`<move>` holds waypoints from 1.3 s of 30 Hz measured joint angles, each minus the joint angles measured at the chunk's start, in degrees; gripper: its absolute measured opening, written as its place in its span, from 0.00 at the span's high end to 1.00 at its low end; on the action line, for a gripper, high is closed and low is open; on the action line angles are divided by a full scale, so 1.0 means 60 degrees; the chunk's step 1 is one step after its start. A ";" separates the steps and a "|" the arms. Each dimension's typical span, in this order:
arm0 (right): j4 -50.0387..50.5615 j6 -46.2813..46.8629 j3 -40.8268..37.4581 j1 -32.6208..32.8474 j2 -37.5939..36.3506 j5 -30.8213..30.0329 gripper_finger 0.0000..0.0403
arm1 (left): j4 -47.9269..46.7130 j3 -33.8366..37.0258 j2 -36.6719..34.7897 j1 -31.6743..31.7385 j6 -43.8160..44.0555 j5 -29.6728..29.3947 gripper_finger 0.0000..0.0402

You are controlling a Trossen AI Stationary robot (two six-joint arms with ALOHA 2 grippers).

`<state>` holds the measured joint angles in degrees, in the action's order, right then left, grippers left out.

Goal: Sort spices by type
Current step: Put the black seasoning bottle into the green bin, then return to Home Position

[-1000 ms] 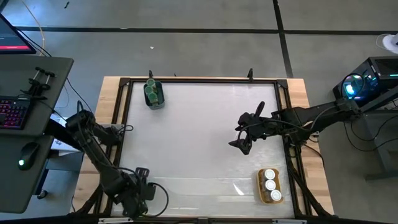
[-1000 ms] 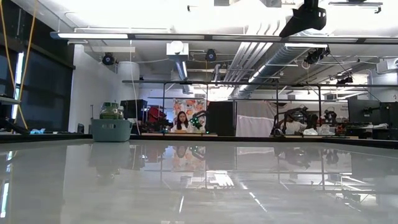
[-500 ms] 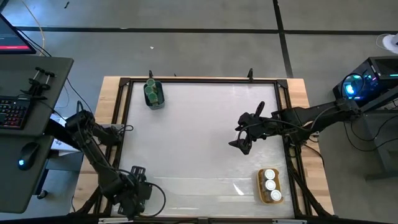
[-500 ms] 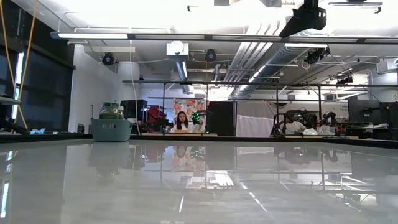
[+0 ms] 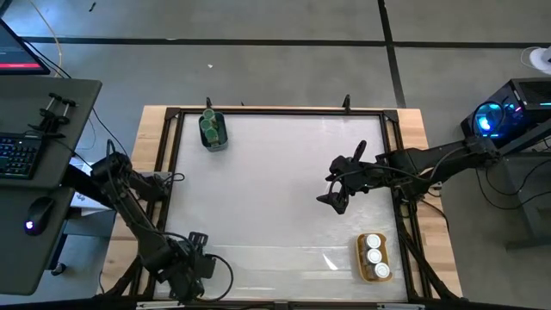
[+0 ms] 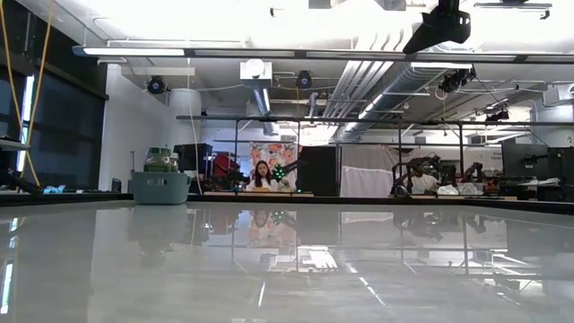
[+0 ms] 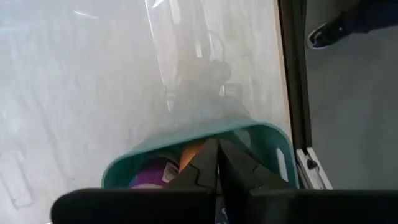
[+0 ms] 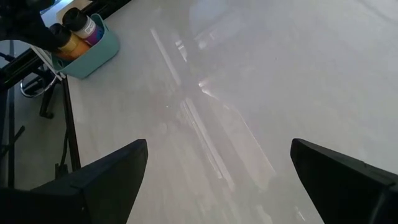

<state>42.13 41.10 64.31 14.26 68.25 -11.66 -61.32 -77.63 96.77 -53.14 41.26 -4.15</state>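
Spice jars sit in three trays. Green-lidded jars (image 5: pixel 210 127) fill a teal tray (image 5: pixel 221 140) at the far left of the table. White-lidded jars (image 5: pixel 374 255) lie in an orange tray (image 5: pixel 361 257) at the near right. Dark-lidded jars (image 8: pixel 76 20) stand in a second teal tray (image 8: pixel 99 54) at the near left corner, mostly hidden from above by the left arm. We see no loose jars on the table; we judge the sort close to finished.

Risks: the left gripper (image 7: pixel 217 163) hangs just over that near-left tray, so a sideways pull could clip the rim (image 7: pixel 186 132) and tip or drag it toward the table edge. The right arm could sweep the orange tray if it retreats low.

Left jaws are pressed together, nothing between them. The right gripper (image 5: pixel 331 191) hovers over bare table right of centre, jaws spread wide, holding and touching nothing.
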 joint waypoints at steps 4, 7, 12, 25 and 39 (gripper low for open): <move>-0.0024 -0.0003 -0.0003 -0.0003 0.0000 0.0012 0.03 | -0.0059 -0.0264 -0.0072 0.0246 -0.0084 -0.0206 1.00; -0.0093 -0.0067 0.0029 -0.0001 -0.0016 0.0049 0.03 | -0.0085 -0.0558 -0.0371 0.0598 -0.0426 -0.0726 1.00; -0.0109 -0.0501 0.0339 0.0000 -0.0036 0.0124 0.03 | -0.0117 -0.0637 -0.1296 0.1253 -0.1066 -0.1819 1.00; -0.1783 0.0250 0.0518 0.0000 -0.0016 0.0631 0.03 | 0.0149 -0.0636 -0.4351 0.2682 -0.2777 -0.5807 1.00; -0.3506 0.0266 0.0522 -0.0193 0.0080 -0.0305 0.03 | 0.8307 0.3398 -0.8137 0.4210 -0.6912 -0.4915 1.00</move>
<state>21.09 42.70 67.44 13.10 68.73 -13.49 -11.47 -57.24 47.95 -27.88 -0.21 -33.64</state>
